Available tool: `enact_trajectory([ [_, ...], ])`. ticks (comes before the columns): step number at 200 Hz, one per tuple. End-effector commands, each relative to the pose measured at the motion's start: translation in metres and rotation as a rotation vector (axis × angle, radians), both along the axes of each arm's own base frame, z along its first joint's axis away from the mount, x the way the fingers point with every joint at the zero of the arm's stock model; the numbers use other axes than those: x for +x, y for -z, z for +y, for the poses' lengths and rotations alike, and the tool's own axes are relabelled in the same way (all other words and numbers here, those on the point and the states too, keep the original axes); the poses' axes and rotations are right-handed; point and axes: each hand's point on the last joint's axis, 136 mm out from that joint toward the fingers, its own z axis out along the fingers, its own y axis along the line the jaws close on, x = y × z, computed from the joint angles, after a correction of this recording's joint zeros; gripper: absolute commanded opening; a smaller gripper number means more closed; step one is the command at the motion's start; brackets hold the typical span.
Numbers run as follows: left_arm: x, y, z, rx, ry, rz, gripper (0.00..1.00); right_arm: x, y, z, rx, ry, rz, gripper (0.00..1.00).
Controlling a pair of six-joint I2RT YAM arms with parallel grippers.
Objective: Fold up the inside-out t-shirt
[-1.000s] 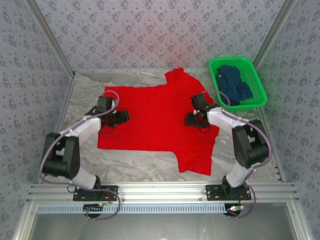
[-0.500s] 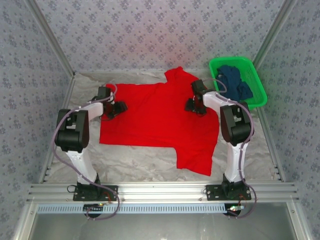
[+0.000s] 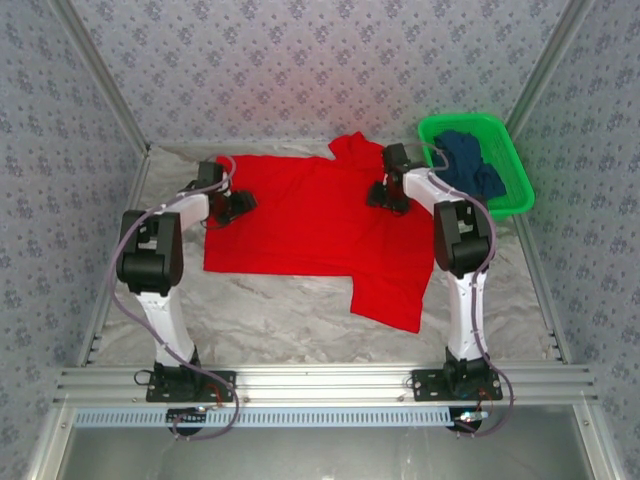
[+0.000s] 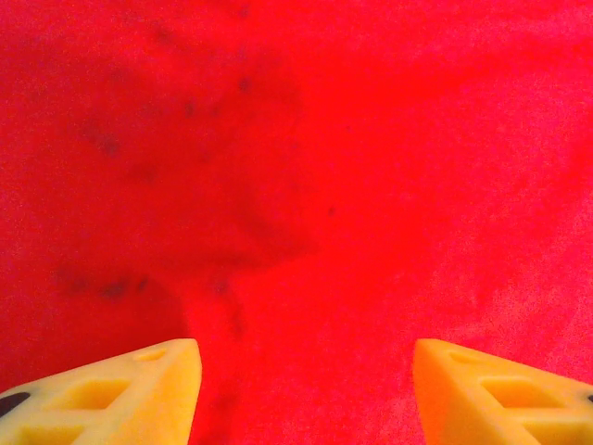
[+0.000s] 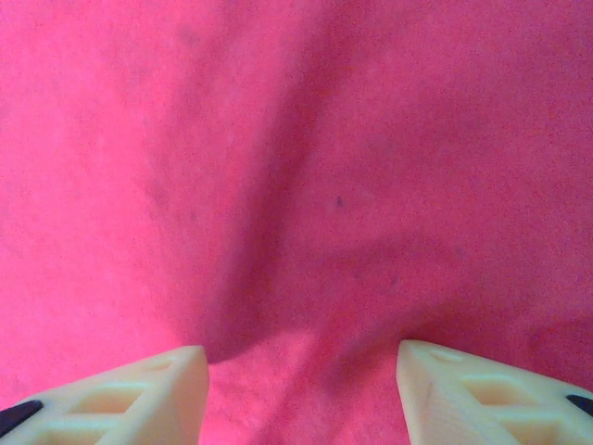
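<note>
From above: bright red short-sleeved cloth t-shirt, spread mostly flat on the crinkled silver-grey table covering; lies across the middle and far part of the table, between the two arms; shows one sleeve sticking out at the far edge beside the right arm, and another flap reaching toward the near right.

Left gripper: sits low on the shirt's left edge, close to its far-left corner; stands with jaws apart, open over the cloth. From the left wrist: pale yellow fingers set wide at the bottom corners; red fabric beneath and between them, with faint dark marks showing through and a soft crease running toward the gap.

Right gripper: sits low on the shirt's right part, just near of the far sleeve; jaws likewise apart, open. From the right wrist: cream fingers well separated; cloth looks pinkish-red here, with a shallow fold rising toward the gap; cannot tell whether the tips press on the fabric.

At the far right, just beside the right arm: bright green plastic mesh basket, holding a crumpled dark navy-blue garment; stands near the shirt's far sleeve, apart from it.
</note>
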Motion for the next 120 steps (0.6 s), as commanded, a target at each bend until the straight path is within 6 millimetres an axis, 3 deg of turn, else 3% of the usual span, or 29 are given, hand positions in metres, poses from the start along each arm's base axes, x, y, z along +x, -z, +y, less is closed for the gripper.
enact_trajectory([
  [1, -0.019, -0.052, 0.019, 0.044, -0.063, -0.119, 0.63, -0.029, -0.044, 0.006, -0.043, -0.097, -0.052, 0.6],
  [29, -0.068, -0.046, 0.046, 0.148, -0.116, -0.106, 0.64, -0.083, -0.066, 0.018, -0.061, -0.16, -0.09, 0.61],
  [48, -0.088, -0.032, 0.059, 0.184, -0.121, -0.059, 0.64, -0.118, -0.061, 0.016, -0.057, -0.17, -0.064, 0.61],
  [63, -0.095, -0.021, 0.069, 0.222, -0.119, -0.006, 0.63, -0.132, -0.065, 0.018, -0.031, -0.172, -0.063, 0.61],
  [67, -0.095, -0.019, 0.072, 0.238, -0.121, 0.003, 0.63, -0.141, -0.055, 0.016, -0.033, -0.175, -0.034, 0.61],
  [120, -0.098, 0.005, 0.087, 0.353, -0.097, 0.111, 0.51, -0.156, -0.05, 0.027, -0.006, -0.216, -0.012, 0.6],
])
